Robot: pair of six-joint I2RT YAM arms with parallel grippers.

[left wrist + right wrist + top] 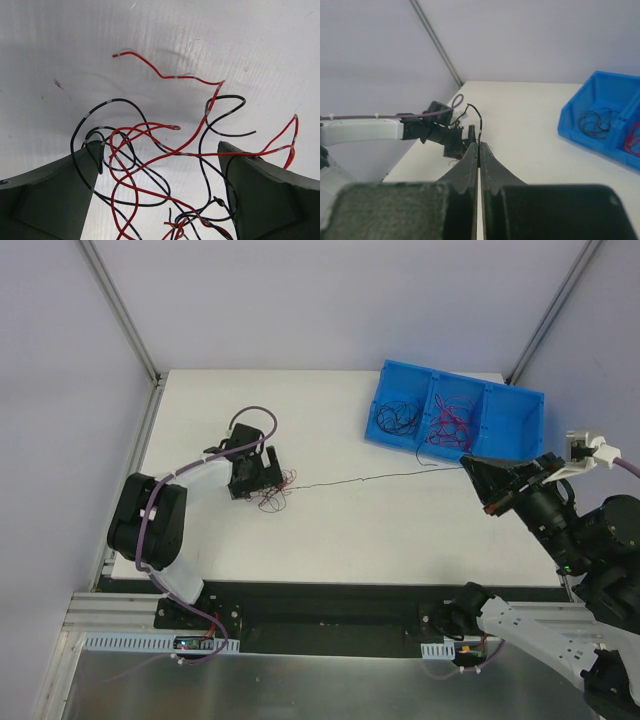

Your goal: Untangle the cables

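A tangle of thin red and black cables (pixel 275 492) lies on the white table left of centre. My left gripper (pixel 254 476) stands over it, open. In the left wrist view the tangle (pixel 150 155) lies between the two spread fingers (pixel 55 195) of the left gripper (pixel 159 147), with some loops lying against them. One black cable (pixel 380 478) runs taut from the tangle to my right gripper (pixel 470 462), which is shut on its end. In the right wrist view the black cable (pixel 480 122) sticks up out of the closed tips of the right gripper (pixel 479 146).
A blue three-part bin (pixel 520 400) stands at the back right. Its left part holds black cables (pixel 398 417), its middle part red cables (pixel 448 422). The bin also shows in the right wrist view (pixel 575 117). The table's edges are framed by metal rails.
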